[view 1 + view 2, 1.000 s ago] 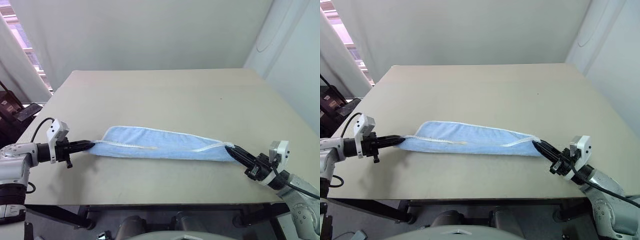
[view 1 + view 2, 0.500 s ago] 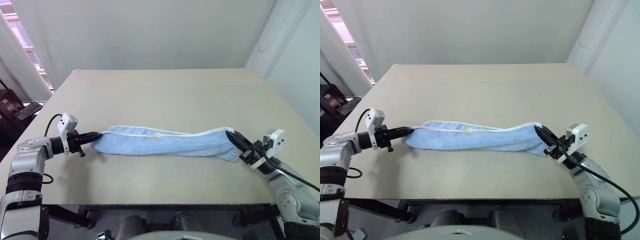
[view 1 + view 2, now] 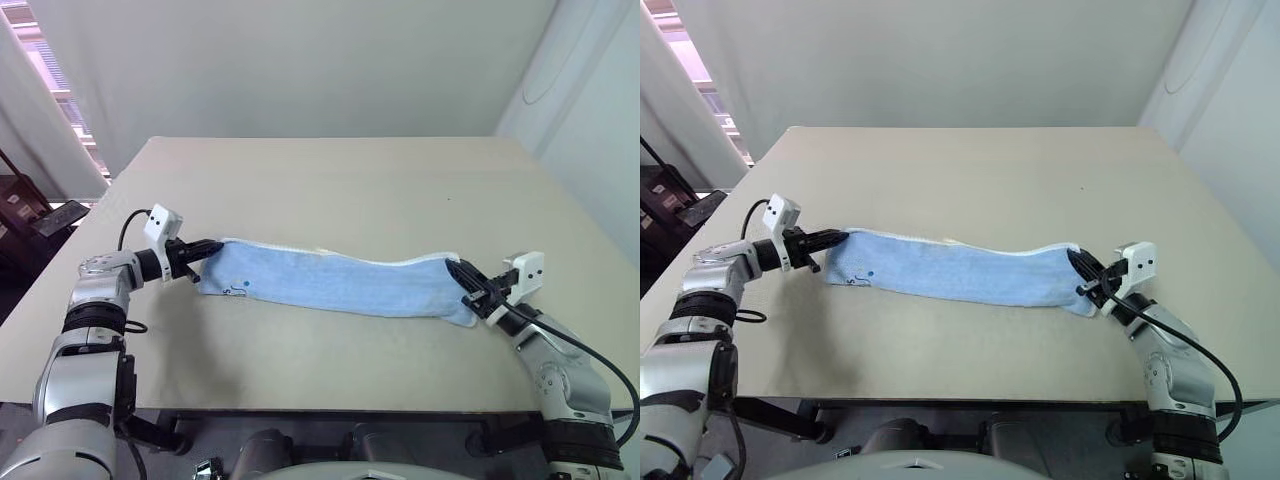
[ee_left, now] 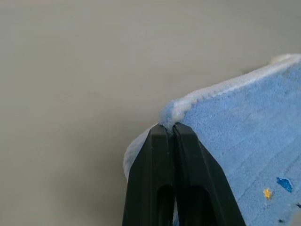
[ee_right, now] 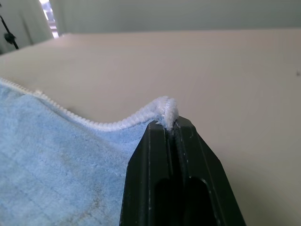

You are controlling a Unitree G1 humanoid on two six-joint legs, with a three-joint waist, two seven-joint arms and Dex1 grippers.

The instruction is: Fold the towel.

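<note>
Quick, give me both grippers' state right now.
Left gripper: shut on the towel, at its white-edged end.
Right gripper: shut on the towel's other end.

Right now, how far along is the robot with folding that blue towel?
Partway, it seems. The light blue terry-cloth towel already lies as a long narrow band on the beige table, which suggests one lengthwise fold. In hand: the left claw and right claw each pinch a white-edged end. Left to do: laying it flat and bringing the ends together.
</note>
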